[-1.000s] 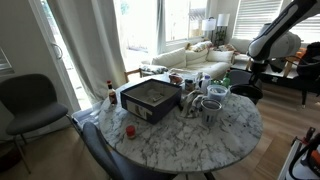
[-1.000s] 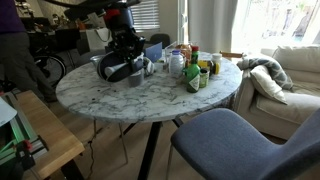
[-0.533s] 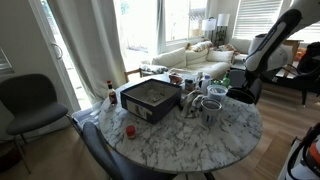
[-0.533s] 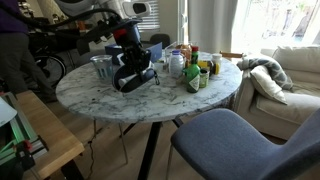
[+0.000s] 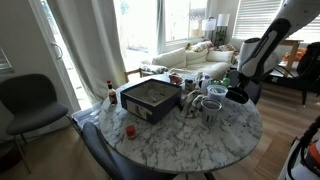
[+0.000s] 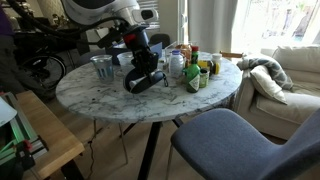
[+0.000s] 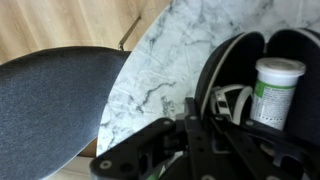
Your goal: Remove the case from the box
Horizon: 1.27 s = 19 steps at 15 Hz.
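The box [image 5: 141, 107] is large and shallow, dark outside and grey-tan inside, and sits on the round marble table [image 5: 200, 142] at its left. I can make out the case; my gripper holds it. My gripper [image 5: 240, 93] hangs low over the far right part of the table, well away from the box. In the exterior view from the opposite side my gripper [image 6: 146, 82] is just above the marble beside the bottles, its jaws nearly shut on the dark case. In the wrist view the gripper [image 7: 200, 140] is a dark mass at the bottom.
Clear plastic tubs stand between my gripper and the box. A small red round object [image 5: 130, 130] lies in front of the box. Several bottles [image 6: 196, 70] and a glass [image 6: 102, 67] stand nearby. A white green-labelled bottle [image 7: 276, 90] is close. Chairs [image 6: 240, 140] ring the table.
The arm has moved slightly down and sideways near the tubs and bottles, carrying the gripper with it. The box and the other things on the table have not moved.
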Available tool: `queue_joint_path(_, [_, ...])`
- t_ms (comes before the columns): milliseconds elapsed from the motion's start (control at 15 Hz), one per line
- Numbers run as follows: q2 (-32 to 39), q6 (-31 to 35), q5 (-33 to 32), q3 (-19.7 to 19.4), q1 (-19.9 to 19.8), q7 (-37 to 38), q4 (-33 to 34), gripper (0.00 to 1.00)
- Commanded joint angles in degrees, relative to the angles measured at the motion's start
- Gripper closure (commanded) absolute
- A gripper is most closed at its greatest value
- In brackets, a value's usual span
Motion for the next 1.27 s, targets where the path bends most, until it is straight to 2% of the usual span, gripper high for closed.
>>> queue_joint_path(0, [3.1,-0.7,-5.7,-3.2,3.5,6.3,2.7,0.69])
queue_joint_path(200, [2.1,-2.3,-5.2,-2.6,3.6,5.6,2.5,0.48])
queue_joint_path(400, [-2.0,-3.9,-1.9,-0.5,2.0,1.2,0.6,0.26])
queue_joint_path(533, [-7.1,-6.3,1.6,1.3,0.3,-4.6,-1.5,0.11])
queue_joint_path(600, [-11.8,-6.6,5.2,5.3,-3.1,-10.7,-4.8,0.02])
queue_joint_path(667, [-14.5,-7.1,8.1,8.1,-4.7,-14.2,-6.7,0.01])
queue_joint_path(733, [-17.3,-6.3,10.5,8.3,-4.7,-18.5,-8.3,0.0])
queue_joint_path(800, [-20.4,-7.1,14.0,6.6,-1.8,-22.5,-10.0,0.0])
queue_joint_path(867, [-23.6,-8.1,17.1,6.5,-0.8,-26.5,-11.3,0.0])
queue_joint_path(933, [-26.9,-9.8,19.8,2.7,3.4,-30.8,-12.0,0.0])
queue_joint_path(1000, [-18.8,-6.7,14.8,5.6,-0.2,-23.3,-7.8,0.0])
queue_joint_path(1200, [-25.5,-9.1,17.9,4.0,2.3,-28.3,-10.5,0.0])
